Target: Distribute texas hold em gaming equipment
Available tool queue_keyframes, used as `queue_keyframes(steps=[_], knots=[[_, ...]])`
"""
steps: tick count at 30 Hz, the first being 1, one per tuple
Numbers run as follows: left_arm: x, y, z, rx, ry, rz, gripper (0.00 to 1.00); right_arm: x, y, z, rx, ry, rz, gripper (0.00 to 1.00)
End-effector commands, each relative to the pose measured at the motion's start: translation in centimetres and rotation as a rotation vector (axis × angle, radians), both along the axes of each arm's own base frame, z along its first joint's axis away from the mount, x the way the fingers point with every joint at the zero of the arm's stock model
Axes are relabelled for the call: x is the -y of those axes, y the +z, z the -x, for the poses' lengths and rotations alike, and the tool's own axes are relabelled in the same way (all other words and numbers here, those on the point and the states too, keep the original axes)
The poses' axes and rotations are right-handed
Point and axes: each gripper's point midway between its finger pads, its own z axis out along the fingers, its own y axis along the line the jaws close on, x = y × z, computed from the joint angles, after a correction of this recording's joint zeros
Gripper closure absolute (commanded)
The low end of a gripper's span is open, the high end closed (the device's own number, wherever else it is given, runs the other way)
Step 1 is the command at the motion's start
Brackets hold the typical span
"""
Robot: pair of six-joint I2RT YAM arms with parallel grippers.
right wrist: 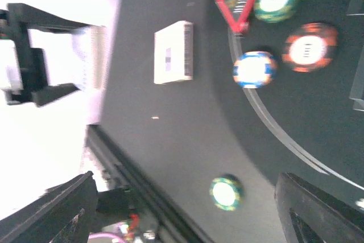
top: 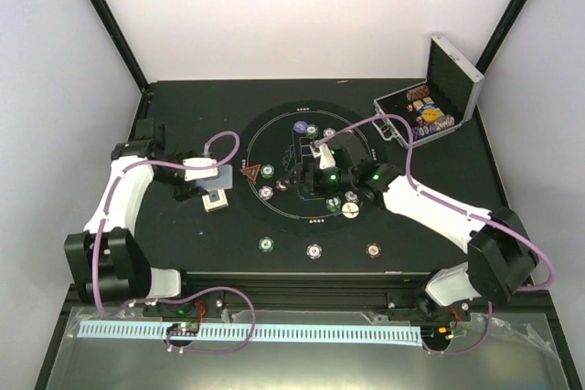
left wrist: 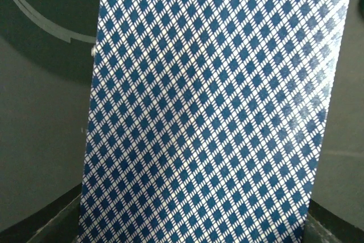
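Dealing step in hand. Left gripper (top: 210, 173) is clamped on a single playing card (left wrist: 210, 112), blue diamond back toward the wrist camera and filling most of that view. The card hangs just above the deck (top: 216, 201), which lies on the table off the left edge of the round mat (top: 292, 214), near the red triangle marker (top: 257, 172). Right gripper (right wrist: 182, 183) hovers over the middle of the mat, fingers wide apart with nothing between them. A green chip (right wrist: 226, 193) sits on the table below it, and other chips are spread on and around the mat. The silver case (top: 430, 107) stands open at far right. Judged next: carry the card clear of the deck to a seat position, lower it flat and release it without dragging nearby chips.
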Motion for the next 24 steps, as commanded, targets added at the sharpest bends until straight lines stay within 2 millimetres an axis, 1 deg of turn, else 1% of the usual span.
queue_keyframes(steps=[1,3,6,11,15,17,24], knots=[[4.6,3.7,2.4,0.014,-0.083,0.136,0.98,-5.1,4.3,1.7,-0.042,0.122,-0.309,0.12],[6.0,5.1,3.2,0.036,-0.105,0.158,0.98,-6.5,5.2,2.4,-0.057,0.158,-0.375,0.13],[7.7,6.4,4.1,0.043,-0.128,0.187,0.98,-7.9,6.0,3.6,-0.083,0.193,-0.454,0.13],[9.5,7.7,5.2,0.042,-0.156,0.204,0.98,-8.8,6.2,5.0,-0.123,0.214,-0.526,0.19],[10.4,8.0,5.5,0.047,-0.165,0.201,0.99,-9.4,6.7,5.8,-0.128,0.231,-0.552,0.27],[10.5,8.0,5.5,0.045,-0.163,0.194,0.98,-9.7,6.8,6.1,-0.125,0.239,-0.549,0.28],[11.0,8.1,5.9,0.052,-0.172,0.197,0.98,-10.7,6.3,6.0,-0.143,0.243,-0.536,0.37]])
